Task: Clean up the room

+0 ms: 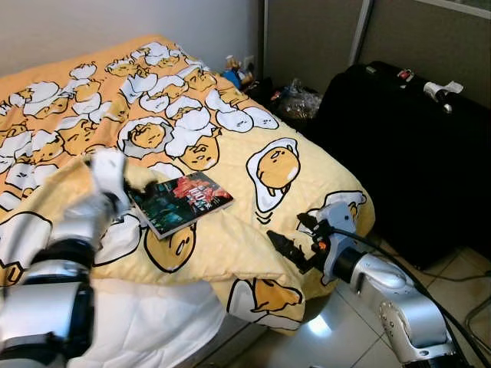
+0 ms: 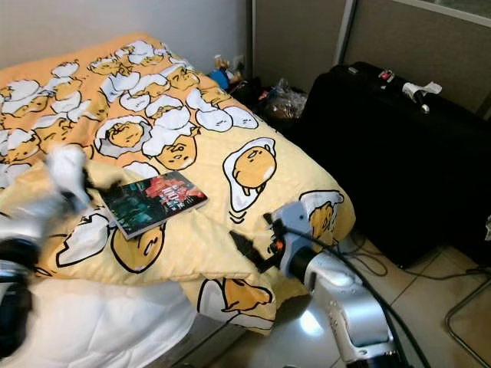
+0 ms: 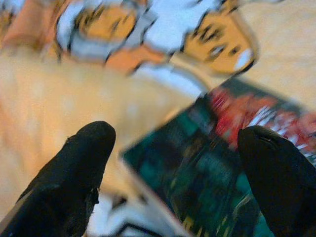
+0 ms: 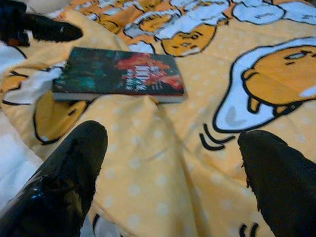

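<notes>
Left wrist view blurred, left hand (image 3: pixel 173 168) spread over book (image 3: pixel 217 163), right eye view suitcase (image 2: pixel 399 153)

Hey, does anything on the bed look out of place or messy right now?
Yes. A book lies loose on the yellow blanket, at an angle. The blanket is rumpled and pulled back at the near corner, baring the white sheet.

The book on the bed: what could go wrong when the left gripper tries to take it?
1. The book lies flat on a soft, rumpled blanket, so the open jaws of the left gripper might pinch fabric with it.
2. The left wrist view is blurred, so the approach may land off the book's corner.
3. The right gripper hovers by the bed edge and could snag the blanket.
</notes>
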Available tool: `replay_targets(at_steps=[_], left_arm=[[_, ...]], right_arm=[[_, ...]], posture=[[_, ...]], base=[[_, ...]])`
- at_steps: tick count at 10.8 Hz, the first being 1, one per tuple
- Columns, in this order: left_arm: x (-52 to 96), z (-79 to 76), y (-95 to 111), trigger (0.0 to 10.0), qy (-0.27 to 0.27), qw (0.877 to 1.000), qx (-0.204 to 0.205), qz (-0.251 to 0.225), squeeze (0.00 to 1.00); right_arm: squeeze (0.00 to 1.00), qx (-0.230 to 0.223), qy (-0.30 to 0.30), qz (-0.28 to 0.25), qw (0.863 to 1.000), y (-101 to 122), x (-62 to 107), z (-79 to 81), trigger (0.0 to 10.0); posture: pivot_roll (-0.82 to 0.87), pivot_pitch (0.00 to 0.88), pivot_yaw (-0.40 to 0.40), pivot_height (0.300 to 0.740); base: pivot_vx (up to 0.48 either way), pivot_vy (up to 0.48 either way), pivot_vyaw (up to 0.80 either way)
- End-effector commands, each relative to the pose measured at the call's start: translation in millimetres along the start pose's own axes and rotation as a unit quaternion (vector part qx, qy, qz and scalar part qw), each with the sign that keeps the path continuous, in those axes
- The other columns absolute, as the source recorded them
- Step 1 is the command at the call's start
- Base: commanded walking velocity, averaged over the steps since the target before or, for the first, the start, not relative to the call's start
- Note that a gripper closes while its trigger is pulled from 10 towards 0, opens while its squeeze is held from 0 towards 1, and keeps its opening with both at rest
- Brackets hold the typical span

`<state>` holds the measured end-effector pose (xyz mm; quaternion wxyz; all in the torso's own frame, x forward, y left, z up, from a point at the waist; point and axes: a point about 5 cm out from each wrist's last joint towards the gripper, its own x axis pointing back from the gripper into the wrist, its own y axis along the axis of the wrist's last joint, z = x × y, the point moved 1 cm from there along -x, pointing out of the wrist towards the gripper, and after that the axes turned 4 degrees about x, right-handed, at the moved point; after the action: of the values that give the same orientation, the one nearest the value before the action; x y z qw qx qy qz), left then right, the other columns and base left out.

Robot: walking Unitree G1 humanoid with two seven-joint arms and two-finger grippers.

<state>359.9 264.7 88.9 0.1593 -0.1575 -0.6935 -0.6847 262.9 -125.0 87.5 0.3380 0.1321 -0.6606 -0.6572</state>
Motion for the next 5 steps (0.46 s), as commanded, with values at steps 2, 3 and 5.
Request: replay_targets(at_steps=[2,3,5], left_arm=[[0.5,9.2,-9.8,10.0,0.082,0.997,0.013,0.009,1.00],[0.8,9.4,-16.8,10.0,0.097,0.995,0.022,0.018,1.00],[-3.7,-24.8,-38.2,10.0,-0.025,0.989,0.141,0.044,1.00]], right_arm=[[0.00,-0.005,-0.018,0.009,1.000,-1.8,3.4,-3.2,10.0],[0.00,-0.006,-0.019,0.010,1.000,-2.0,4.8,-1.9,10.0],[0.00,-0.012,-0.010,0.015,1.000,-4.8,8.3,4.2,10.0]], posture=[[-0.13,0.000,0.085,0.740],[-0.14,0.000,0.081,0.740],[-0.14,0.000,0.080,0.740]], base=[[0.000,0.000,0.00],[0.000,0.000,0.00],[0.000,0.000,0.00]])
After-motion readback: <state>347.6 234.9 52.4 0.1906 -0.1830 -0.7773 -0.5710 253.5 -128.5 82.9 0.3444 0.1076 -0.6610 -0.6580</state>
